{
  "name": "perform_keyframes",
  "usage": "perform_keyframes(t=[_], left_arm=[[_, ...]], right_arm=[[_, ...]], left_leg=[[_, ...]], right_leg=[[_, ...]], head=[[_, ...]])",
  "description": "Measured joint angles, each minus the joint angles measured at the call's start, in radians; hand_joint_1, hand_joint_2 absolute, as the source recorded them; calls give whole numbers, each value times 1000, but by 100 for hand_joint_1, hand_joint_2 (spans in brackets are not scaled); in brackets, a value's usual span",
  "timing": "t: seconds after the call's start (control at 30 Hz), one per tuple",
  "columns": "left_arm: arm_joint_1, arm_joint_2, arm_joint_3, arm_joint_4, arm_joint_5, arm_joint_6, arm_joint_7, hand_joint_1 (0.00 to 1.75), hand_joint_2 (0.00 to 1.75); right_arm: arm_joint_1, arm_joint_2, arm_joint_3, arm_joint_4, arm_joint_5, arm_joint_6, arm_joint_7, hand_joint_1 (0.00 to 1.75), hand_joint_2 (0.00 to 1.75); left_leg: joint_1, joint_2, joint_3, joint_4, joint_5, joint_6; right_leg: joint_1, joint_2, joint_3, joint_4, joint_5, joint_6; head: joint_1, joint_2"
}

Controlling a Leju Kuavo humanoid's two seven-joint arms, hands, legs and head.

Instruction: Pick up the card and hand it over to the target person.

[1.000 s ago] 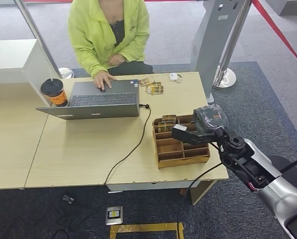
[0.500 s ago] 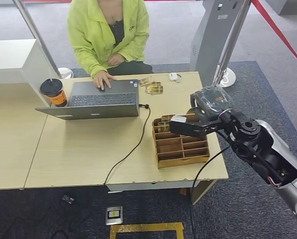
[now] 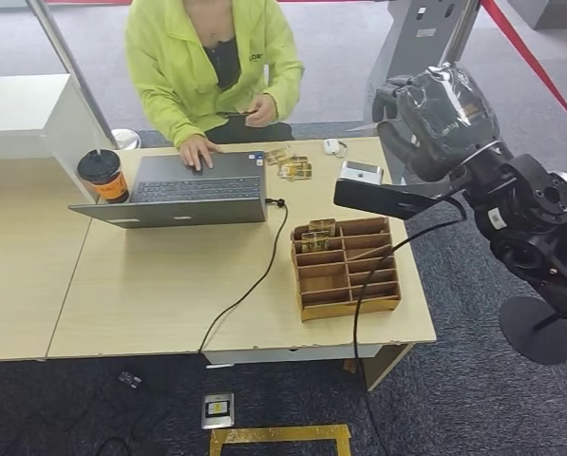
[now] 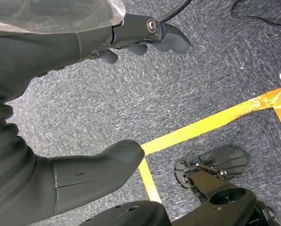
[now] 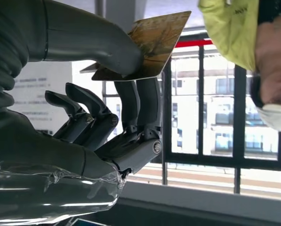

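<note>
- A paper coffee cup (image 3: pixel 103 175) with a dark lid stands at the left end of the wooden table (image 3: pixel 159 294), just beside the open laptop (image 3: pixel 187 190).
- A person in a lime-green jacket (image 3: pixel 208 66) sits behind the table, one hand on the laptop's keys, the other raised near the chest.
- A black cable (image 3: pixel 255 280) runs from the laptop's side across the tabletop and over the front edge.
- A few loose cards (image 3: pixel 289 163) lie on the table past the laptop, near a small white object (image 3: pixel 331 146).
- A wooden compartment tray (image 3: pixel 345 271) sits toward the table's right end, with some cards (image 3: pixel 314 235) in its back-left slots.
- The right hand (image 5: pixel 130 101) is lifted well above the tray, wrapped in clear plastic at the wrist; it pinches the card (image 5: pixel 151 44) between the thumb and two straight fingers, the other fingers curled in.
- From the head view the card is hard to make out behind the hand.
- The left hand (image 4: pixel 78 108) hangs over grey carpet and a strip of yellow floor tape (image 4: pixel 203 125), fingers apart, holding nothing.
</note>
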Motion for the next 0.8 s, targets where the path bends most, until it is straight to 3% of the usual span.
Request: perform_keyframes(t=[0.4,0.5,0.73,0.77,0.8], left_arm=[[-10,-5,-9,1,-13,-3,24,0,175],[-5,-7,-8,2,-11,2,21,0,175],[-9,-11,-10,2,-10,3,25,0,175],[-8,-11,-8,2,-8,4,24,0,175],[-8,-11,-5,2,-5,6,23,0,175]], right_arm=[[-130,325,86,724,129,-159,-61,175,175],[-148,363,106,815,160,-183,-35,175,175],[-162,380,129,864,227,-207,22,173,175],[-162,382,129,865,232,-214,21,142,175],[-163,384,128,863,235,-222,16,98,175]], left_leg=[[0,-2,-1,0,0,-1],[0,-3,-1,0,0,-1],[0,-9,-4,2,1,0],[0,-9,-4,2,1,0],[1,-10,-5,2,1,0]], right_leg=[[0,-2,1,2,-1,0],[0,-2,0,2,-1,0],[0,-8,-1,3,-2,0],[0,-8,-1,3,-2,0],[0,-8,-1,3,-2,0]], head=[[0,0],[0,0],[0,0],[0,0],[0,0]])
